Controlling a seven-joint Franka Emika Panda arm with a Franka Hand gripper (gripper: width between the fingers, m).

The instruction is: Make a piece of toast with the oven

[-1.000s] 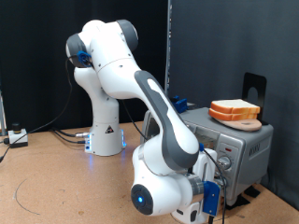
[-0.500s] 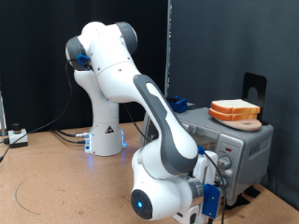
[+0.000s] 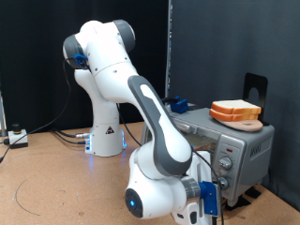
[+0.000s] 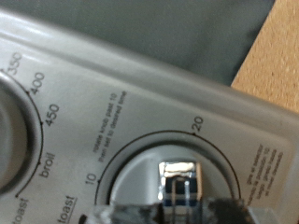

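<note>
The silver-grey oven [image 3: 247, 148] stands at the exterior view's right, with its column of knobs [image 3: 225, 165] on the front panel. My gripper [image 3: 216, 190] is low against that panel. In the wrist view the oven's panel [image 4: 140, 89] fills the frame, and my gripper [image 4: 182, 213] is closed around the chrome grip of the timer knob [image 4: 183, 180], whose dial reads 10 and 20. The temperature knob [image 4: 11, 121] sits beside it. The single piece of toast is hidden from view. A pile of like bread slices [image 3: 234, 112] lies on top of the oven.
The robot base [image 3: 105, 136] stands on the wooden table [image 3: 56, 183] at the back. A black stand [image 3: 255, 87] rises behind the oven. Cables [image 3: 19, 139] lie at the exterior view's left. A dark curtain backs the scene.
The gripper has closed and turned slightly while staying at the oven's knob panel. The bread pile has not moved.
</note>
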